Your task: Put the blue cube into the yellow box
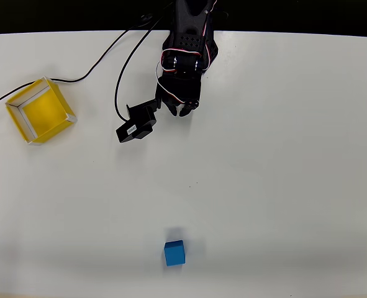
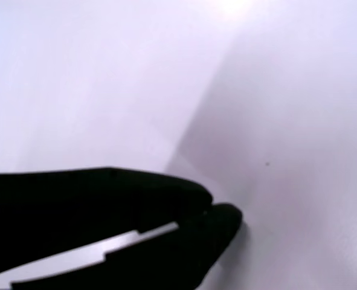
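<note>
In the overhead view, the blue cube (image 1: pixel 175 253) sits flat near the bottom centre, apparently slightly turned. The yellow box (image 1: pixel 27 121), open and rotated, lies far upper left.

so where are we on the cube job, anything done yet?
Nothing done yet. The blue cube sits alone near the bottom edge of the white table in the overhead view, untouched. The yellow box at upper left holds nothing. The hand is at the top by the arm's base, far from both; in the wrist view its fingers look closed on nothing. Reach, grasp, carry and drop all remain.
</note>
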`<act>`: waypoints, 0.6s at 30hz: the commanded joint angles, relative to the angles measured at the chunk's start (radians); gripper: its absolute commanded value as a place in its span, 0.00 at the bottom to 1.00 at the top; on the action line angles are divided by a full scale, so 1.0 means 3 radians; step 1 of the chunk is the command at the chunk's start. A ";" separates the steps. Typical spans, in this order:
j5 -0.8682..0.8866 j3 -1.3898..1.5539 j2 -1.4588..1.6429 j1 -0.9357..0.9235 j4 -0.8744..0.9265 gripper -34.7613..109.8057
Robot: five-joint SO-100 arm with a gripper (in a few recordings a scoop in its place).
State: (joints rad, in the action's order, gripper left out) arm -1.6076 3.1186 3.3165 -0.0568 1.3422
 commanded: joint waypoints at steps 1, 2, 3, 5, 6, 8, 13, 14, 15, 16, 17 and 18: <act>-0.0036 0.0087 0.0077 -0.0041 0.0051 0.25; -0.0036 0.0087 0.0077 -0.0041 0.0051 0.25; -0.0036 0.0087 0.0077 -0.0041 0.0051 0.25; -0.0036 0.0087 0.0077 -0.0041 0.0051 0.25; -0.0036 0.0087 0.0077 -0.0041 0.0051 0.25; -0.0036 0.0087 0.0077 -0.0041 0.0051 0.25; -0.0036 0.0087 0.0077 -0.0041 0.0051 0.25; -0.0036 0.0087 0.0077 -0.0041 0.0051 0.25; -0.0036 0.0087 0.0077 -0.0041 0.0051 0.25; -0.0036 0.0087 0.0077 -0.0041 0.0051 0.25; -0.0036 0.0087 0.0082 -0.0046 0.0051 0.25; -0.0036 0.0087 0.0082 -0.0066 0.0051 0.25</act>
State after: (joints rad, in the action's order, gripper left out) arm -1.6076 3.1186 3.3165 -0.0568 1.3422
